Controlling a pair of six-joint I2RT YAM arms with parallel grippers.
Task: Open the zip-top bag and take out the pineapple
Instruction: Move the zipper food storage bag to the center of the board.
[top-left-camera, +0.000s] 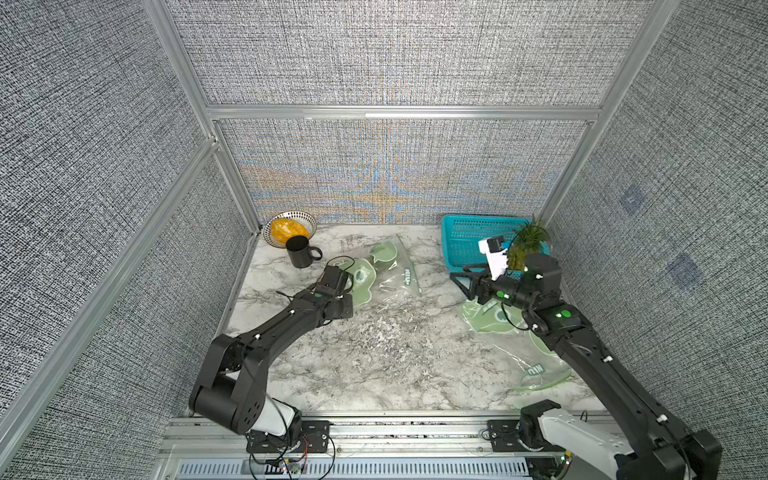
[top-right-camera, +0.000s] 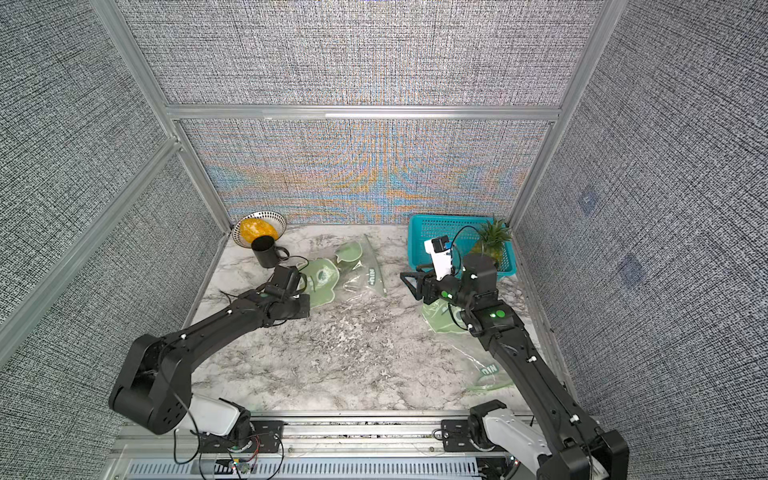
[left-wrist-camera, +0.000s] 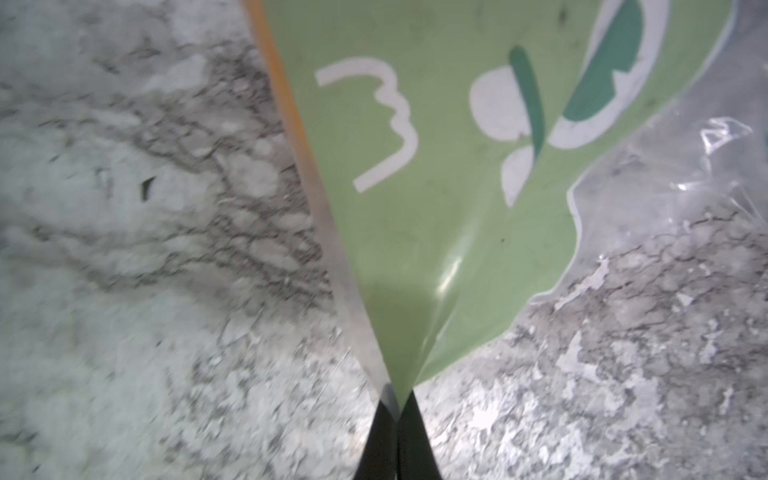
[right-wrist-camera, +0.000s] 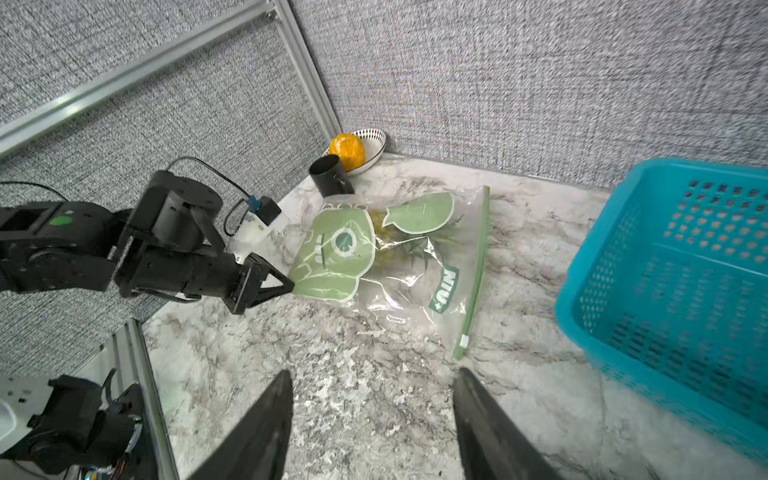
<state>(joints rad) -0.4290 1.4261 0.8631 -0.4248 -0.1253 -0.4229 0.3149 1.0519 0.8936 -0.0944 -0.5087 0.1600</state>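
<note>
Crockery sits in the far left corner of the marble table (top-left-camera: 374, 353): a patterned bowl (top-left-camera: 299, 215) holding an orange fruit (top-left-camera: 289, 230), with a black mug (top-left-camera: 300, 252) just in front of it. Next comes the left gripper (right-wrist-camera: 290, 286), clenched on the printed green corner of the zip-top bag (right-wrist-camera: 415, 286); the left wrist view shows the film pinched between the two closed fingertips (left-wrist-camera: 415, 440). The rest of the bag lies on the table toward the back, and the pineapple (right-wrist-camera: 409, 249) is inside it, its leaves showing through the clear film. A white slider (right-wrist-camera: 464, 341) sits at one end of the green zip strip. Right of the bag, the right gripper (right-wrist-camera: 374, 372) hovers above bare marble, its jaws spread and empty. Under the right arm lies a second bag (top-left-camera: 494, 322), and in the far right corner a teal basket (top-left-camera: 465, 224) holds a second pineapple (top-left-camera: 525, 245).
</note>
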